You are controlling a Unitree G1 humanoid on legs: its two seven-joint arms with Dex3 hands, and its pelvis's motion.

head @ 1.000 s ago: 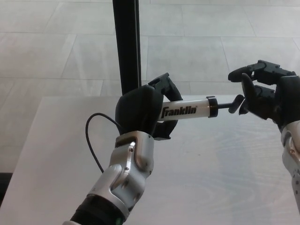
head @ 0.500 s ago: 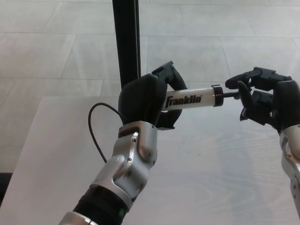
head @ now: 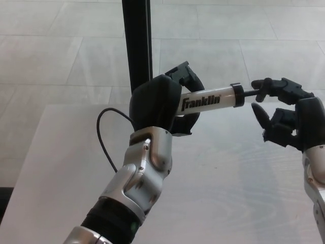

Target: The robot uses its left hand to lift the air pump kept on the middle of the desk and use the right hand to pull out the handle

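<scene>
Pump (head: 208,100) axis runs left-right at frame centre, clamped in left hand (head: 160,107); handle rod (head: 250,93) meets right hand (head: 284,114), fingers spread, no grip.

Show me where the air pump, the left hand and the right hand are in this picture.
air pump (head: 208,99): head view, on its white lettered barrel.
left hand (head: 155,104): head view, on the hand's back.
right hand (head: 287,114): head view, on the palm.

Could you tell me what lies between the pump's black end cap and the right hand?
In the head view, only the thin dark rod spans from the cap of the pump to the right hand.
</scene>
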